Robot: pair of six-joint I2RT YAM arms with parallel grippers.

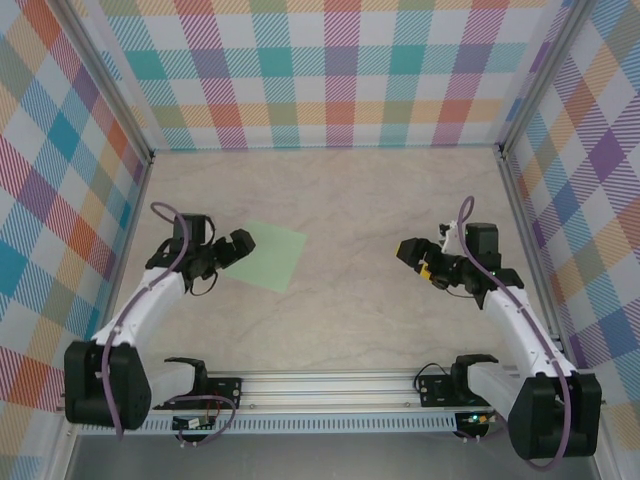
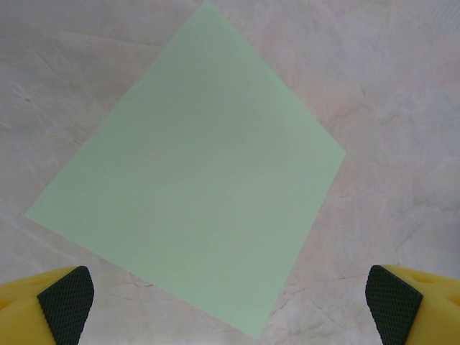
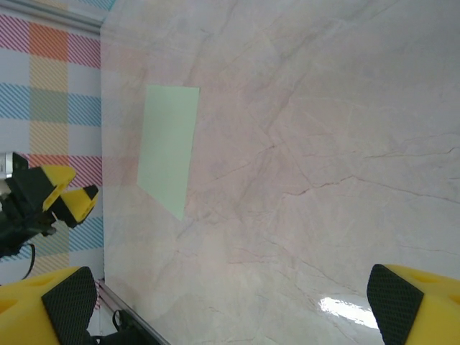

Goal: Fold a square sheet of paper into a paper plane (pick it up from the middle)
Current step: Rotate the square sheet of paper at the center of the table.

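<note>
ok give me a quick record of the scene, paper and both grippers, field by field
paper: square sheet of paper, flat on the table, uncreased, left of centre
left gripper: open, at the sheet's left corner, holding nothing
right gripper: open, over bare table, well away from the sheet
folding: not yet begun

sheet: square sheet of paper | pale mint-green, flat, unfolded | table, left side

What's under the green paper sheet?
The sheet lies flat on the marbled table, with nothing poking out at its edges. The patch of table beneath it is covered, so it cannot be seen.
</note>
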